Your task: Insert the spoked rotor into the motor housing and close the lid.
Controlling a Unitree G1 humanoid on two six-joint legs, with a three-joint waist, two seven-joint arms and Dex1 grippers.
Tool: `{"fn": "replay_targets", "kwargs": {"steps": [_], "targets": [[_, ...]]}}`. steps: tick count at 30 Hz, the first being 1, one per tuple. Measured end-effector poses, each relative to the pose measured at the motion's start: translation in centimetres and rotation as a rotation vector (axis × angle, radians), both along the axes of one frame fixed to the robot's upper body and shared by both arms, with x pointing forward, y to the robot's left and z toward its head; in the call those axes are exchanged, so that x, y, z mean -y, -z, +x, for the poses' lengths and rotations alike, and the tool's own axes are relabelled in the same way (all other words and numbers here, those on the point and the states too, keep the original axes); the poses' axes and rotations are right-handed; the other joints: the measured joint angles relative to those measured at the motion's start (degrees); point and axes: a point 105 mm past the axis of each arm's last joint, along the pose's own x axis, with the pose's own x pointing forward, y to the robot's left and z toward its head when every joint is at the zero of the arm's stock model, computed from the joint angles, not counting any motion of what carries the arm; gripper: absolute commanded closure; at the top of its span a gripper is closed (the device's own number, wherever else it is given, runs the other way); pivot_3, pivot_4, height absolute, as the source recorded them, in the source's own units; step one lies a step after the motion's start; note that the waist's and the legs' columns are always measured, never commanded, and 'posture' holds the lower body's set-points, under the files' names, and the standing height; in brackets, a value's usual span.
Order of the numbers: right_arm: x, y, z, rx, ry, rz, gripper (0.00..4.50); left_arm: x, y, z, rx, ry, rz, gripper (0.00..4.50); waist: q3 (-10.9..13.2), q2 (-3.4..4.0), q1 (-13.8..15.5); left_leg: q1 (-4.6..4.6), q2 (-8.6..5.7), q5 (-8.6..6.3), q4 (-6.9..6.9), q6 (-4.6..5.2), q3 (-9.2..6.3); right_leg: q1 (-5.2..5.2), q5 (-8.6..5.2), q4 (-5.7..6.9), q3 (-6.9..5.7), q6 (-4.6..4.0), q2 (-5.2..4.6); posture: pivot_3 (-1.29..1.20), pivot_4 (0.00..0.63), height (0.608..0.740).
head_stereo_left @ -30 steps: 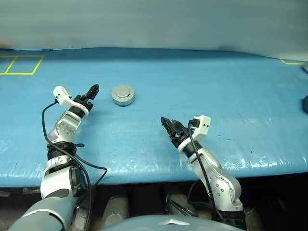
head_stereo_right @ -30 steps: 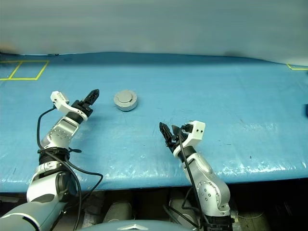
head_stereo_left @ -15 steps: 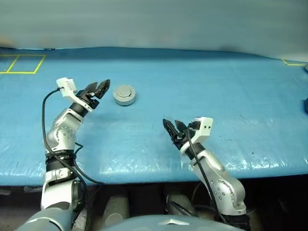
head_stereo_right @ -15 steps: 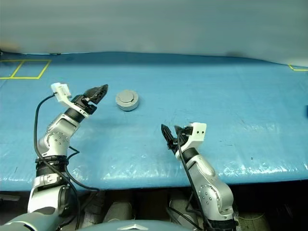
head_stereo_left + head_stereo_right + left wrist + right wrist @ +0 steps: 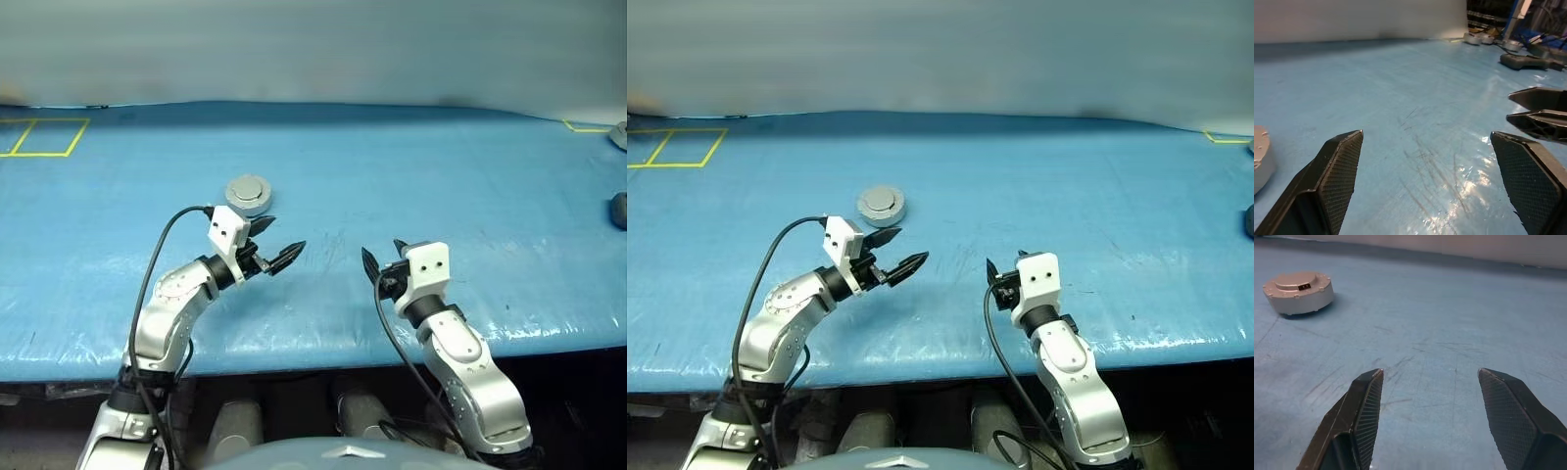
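Motor housing: I see the motor housing (image 5: pixel 249 195) as a round grey case on the blue worktop (image 5: pixel 441 186), left of the middle, about halfway between the near edge and the far edge. It sits flat and nothing touches it.

Lid: the lid (image 5: pixel 1296 281) lies closed on top of the housing. Its outside is plain light grey with a raised circle in the centre, and I notice a small dark mark on that circle.

Left gripper: my left gripper (image 5: pixel 271 244) is just on the near side of the housing, a little toward the middle of the worktop. Its two black fingers are spread wide and there is nothing between them. It points level and across to the right. In its wrist view one finger (image 5: pixel 1334 178) has the edge of the housing beside it, but apart from it.

Right gripper: my right gripper (image 5: pixel 381 259) is near the near edge of the worktop, around the middle, well apart from the housing. Its fingers (image 5: pixel 1364 409) stand apart with only bare blue surface between them. It holds nothing.

Between grippers: the two grippers are near each other but do not touch. The fingertips of the right one appear in the left wrist view.

Worktop: blue, shiny, with some fine scratches. There are yellow tape squares (image 5: pixel 44 135) at the far left corner.

Other things: a few small dark and grey objects (image 5: pixel 618 209) lie at the right edge. I cannot tell what they are.
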Motion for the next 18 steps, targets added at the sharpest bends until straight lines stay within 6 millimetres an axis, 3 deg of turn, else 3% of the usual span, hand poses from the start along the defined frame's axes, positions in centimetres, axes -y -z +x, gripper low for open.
{"fn": "replay_targets", "kwargs": {"steps": [3, 9, 18], "targets": [[-0.5, 0.2, -0.2, -0.007, 0.000, 0.019, 1.27, -0.5, 1.2, -0.1, -0.032, -0.090, -0.007, 0.04, 0.0, -0.01, 0.2, -0.01, 0.00, 0.00, 0.03, 0.00, -0.01, 0.00, 0.00, 0.00, -0.01, 0.02, 0.00, 0.00, 0.150, 0.740], [-1.0, -0.1, -0.1, 0.015, 0.006, 0.016, 1.27, -2.5, 0.4, 0.8, 0.014, -0.289, -0.017, 0.04, 0.0, -0.01, 0.3, 0.00, 0.00, 0.00, 0.01, 0.00, 0.00, 0.00, -0.04, -0.02, -0.01, 0.12, 0.00, 0.00, 0.150, 0.740], [-0.8, -0.2, 0.2, 0.045, 0.061, -0.006, 1.27, -3.8, 0.1, 0.5, 0.001, -0.457, -0.078, 0.04, 0.0, -0.01, 0.5, -0.02, 0.00, 0.00, -0.04, 0.00, -0.01, 0.00, -0.04, -0.07, -0.02, 0.11, 0.00, 0.00, 0.150, 0.740]]}}
